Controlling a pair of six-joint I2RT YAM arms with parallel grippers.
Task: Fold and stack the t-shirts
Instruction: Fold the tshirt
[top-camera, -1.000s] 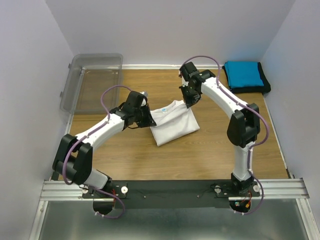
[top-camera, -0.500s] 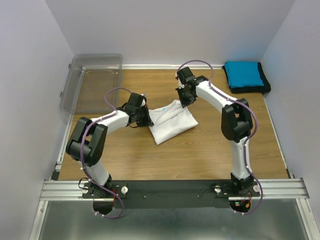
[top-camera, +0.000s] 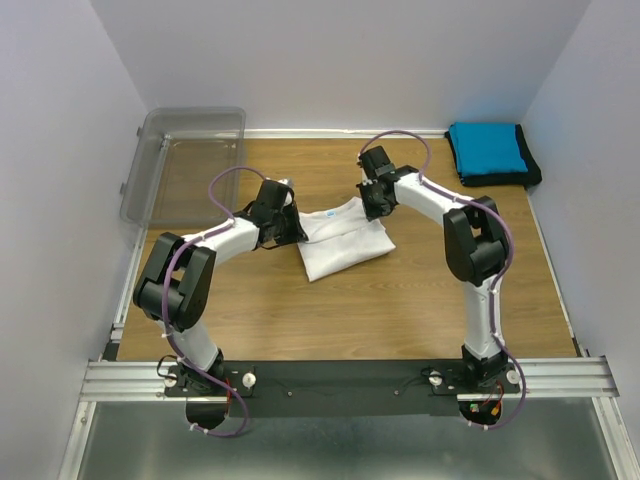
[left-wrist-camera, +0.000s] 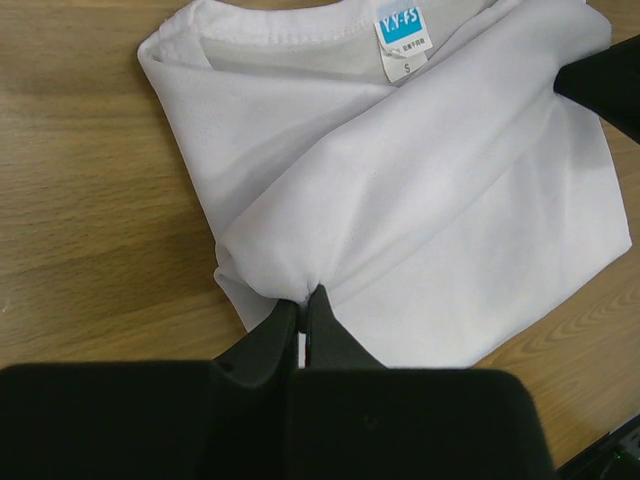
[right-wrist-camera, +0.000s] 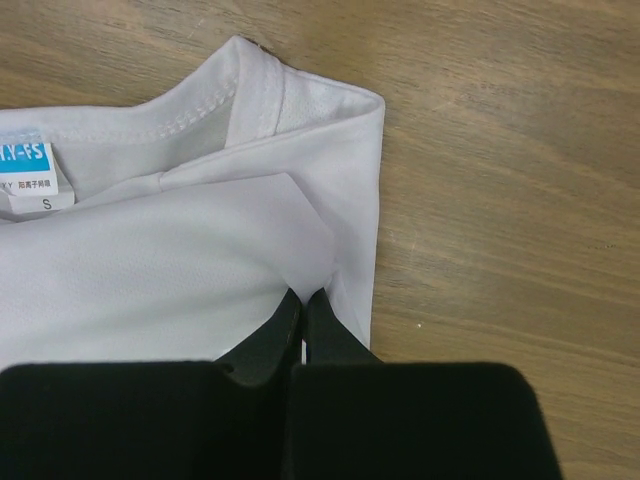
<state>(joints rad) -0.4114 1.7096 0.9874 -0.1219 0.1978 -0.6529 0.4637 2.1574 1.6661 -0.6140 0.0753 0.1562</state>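
From above, the white t-shirt (top-camera: 343, 240) lies partly folded near the middle of the wooden table (top-camera: 400, 310), its neck toward the far side. The left gripper (top-camera: 290, 228) is down at its left edge and the right gripper (top-camera: 372, 205) at its far right corner. At this height the fingers are too small to judge, though both appear to be touching the cloth. In the far right corner of the table, well apart from the arms, the bright blue t-shirt (top-camera: 487, 148) sits folded on top of the black t-shirt (top-camera: 531, 172). A clear plastic bin (top-camera: 185, 160) stands at the far left. In the left wrist view, the left gripper (left-wrist-camera: 303, 300) has its two fingers pressed together, pinching a bunched point of the white t-shirt (left-wrist-camera: 450, 200) where a folded-over layer meets the lower left edge. The blue neck label (left-wrist-camera: 404, 28) shows at the top, just inside the collar, and a dark shape at the right edge looks like part of the other arm. In the right wrist view, the right gripper (right-wrist-camera: 302, 300) is likewise closed tight on a corner of the upper layer of the white t-shirt (right-wrist-camera: 150, 270), just beside the shirt's right edge. The collar runs across above it, and the neck label (right-wrist-camera: 30, 165) is at the left edge.
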